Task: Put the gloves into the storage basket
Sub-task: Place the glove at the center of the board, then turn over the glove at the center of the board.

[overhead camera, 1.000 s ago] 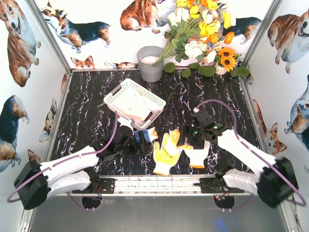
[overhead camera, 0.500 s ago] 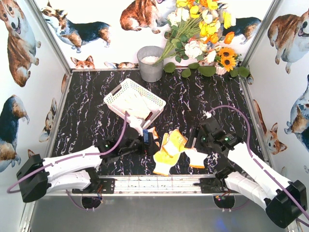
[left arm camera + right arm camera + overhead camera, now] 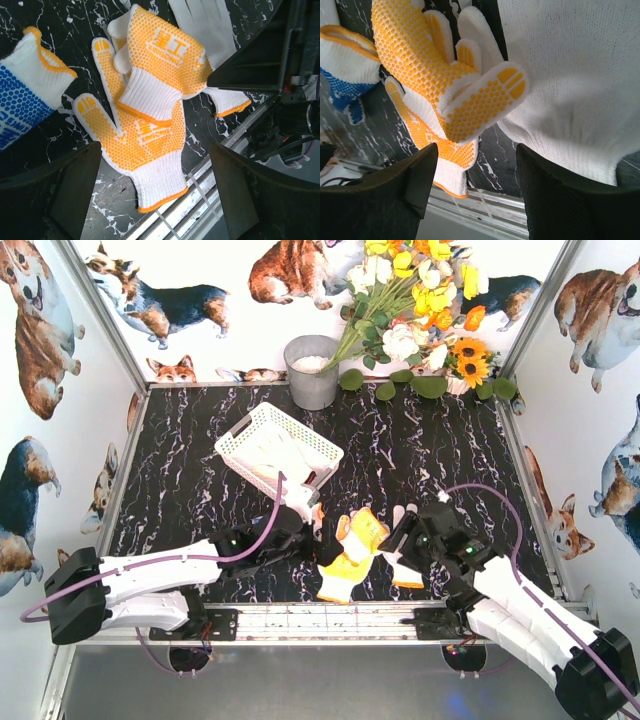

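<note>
The left gripper (image 3: 155, 150) hangs over the gloves with its jaws wide apart and nothing in them. The right gripper (image 3: 476, 150) is also spread wide and holds nothing, though I cannot tell if its tips touch cloth yet. Four gloves lie at the front of the table. A folded yellow-dotted glove (image 3: 160, 60) rests on top of a flat yellow-dotted glove (image 3: 135, 145). A blue-dotted glove (image 3: 25, 100) lies just beside them on the left, and a plain white glove (image 3: 570, 75) is on the right, partly under the folded one. The storage basket (image 3: 304, 428) sits farther back and to the left, apart from the pile. It seems to have something pale in it already.

The job now looks like picking one glove. It is best for each arm to go for its own glove, the left for a yellow one and the right for the white one. Each should come straight down and pinch a thick bunch of cloth, so the glove does not slip out. The two grippers are very near each other, so they could bump. The metal rail (image 3: 330, 615) is just beside the glove cuffs, so there is little room at the front. There is open table toward the basket, and the grey bucket (image 3: 312, 375) stands behind the basket, out of the way.
</note>
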Controlling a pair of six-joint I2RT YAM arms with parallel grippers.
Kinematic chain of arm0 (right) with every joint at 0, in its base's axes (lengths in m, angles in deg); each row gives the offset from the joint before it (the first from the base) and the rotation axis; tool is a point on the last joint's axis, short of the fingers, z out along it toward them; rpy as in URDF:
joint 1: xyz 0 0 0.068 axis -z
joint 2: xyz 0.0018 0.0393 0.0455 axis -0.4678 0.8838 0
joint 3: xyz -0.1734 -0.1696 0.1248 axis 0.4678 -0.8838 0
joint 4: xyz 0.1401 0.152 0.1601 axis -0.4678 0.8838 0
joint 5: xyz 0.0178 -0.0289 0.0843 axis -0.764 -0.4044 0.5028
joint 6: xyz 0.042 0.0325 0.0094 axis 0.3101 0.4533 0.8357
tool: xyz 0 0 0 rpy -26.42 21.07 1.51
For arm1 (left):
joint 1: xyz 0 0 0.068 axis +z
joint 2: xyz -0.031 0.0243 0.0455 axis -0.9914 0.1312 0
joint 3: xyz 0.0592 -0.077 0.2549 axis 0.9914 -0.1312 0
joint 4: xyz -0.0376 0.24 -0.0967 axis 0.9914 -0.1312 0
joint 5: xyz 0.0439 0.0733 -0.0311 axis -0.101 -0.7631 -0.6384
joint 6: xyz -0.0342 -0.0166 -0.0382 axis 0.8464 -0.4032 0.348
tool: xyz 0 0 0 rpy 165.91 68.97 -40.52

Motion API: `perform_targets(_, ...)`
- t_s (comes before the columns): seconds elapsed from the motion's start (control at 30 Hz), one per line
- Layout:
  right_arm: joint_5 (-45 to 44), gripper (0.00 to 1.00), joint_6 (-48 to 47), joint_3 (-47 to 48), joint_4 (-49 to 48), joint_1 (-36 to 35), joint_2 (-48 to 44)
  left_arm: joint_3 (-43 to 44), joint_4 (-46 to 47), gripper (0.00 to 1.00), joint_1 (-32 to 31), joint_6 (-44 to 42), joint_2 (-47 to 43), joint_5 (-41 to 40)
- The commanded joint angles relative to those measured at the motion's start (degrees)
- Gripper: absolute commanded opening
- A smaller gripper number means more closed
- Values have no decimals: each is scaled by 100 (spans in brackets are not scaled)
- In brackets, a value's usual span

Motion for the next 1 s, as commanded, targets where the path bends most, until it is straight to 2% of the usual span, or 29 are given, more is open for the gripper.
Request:
perform_targets(0.0, 123, 65, 916, -353, -1234, 3, -172, -64, 423, 84, -141, -276, -184, -146)
perform_targets(0.23, -71, 53, 1105, -465, -1518, 3, -116, 106, 145, 88, -520, -819, -271, -684)
perform_targets(0.33, -101, 42, 1117, -419, -1668, 3, -70, 164, 161, 91, -691, -1027, -181, -872)
perform_targets(0.4, -106, 31, 1088, -310, -1699, 3, -25, 153, 296, 92, -780, -1101, -107, -975)
perform_targets(0.43, -89, 23, 1067, -244, -1711, 3, 4, 135, 394, 93, -809, -1126, -68, -1010)
perform_targets(0.47, -70, 9, 1053, -189, -1713, 3, 25, 122, 487, 94, -831, -1135, -23, -1077)
perform_targets(0.5, -43, 2, 1045, -120, -1709, 3, 35, 124, 560, 95, -850, -1139, 38, -1160)
perform_targets(0.6, 42, 0, 1071, 71, -1622, 3, -6, 314, 539, 98, -924, -1163, 351, -1518)
perform_targets(0.77, 189, 0, 1431, 334, -1476, 3, -229, 1031, 188, 100, -1382, -1234, 1071, -2635)
perform_targets(0.97, 249, 0, 1681, 736, -1107, 3, -286, 1149, 469, 100, -1443, -1087, 1625, -2933)
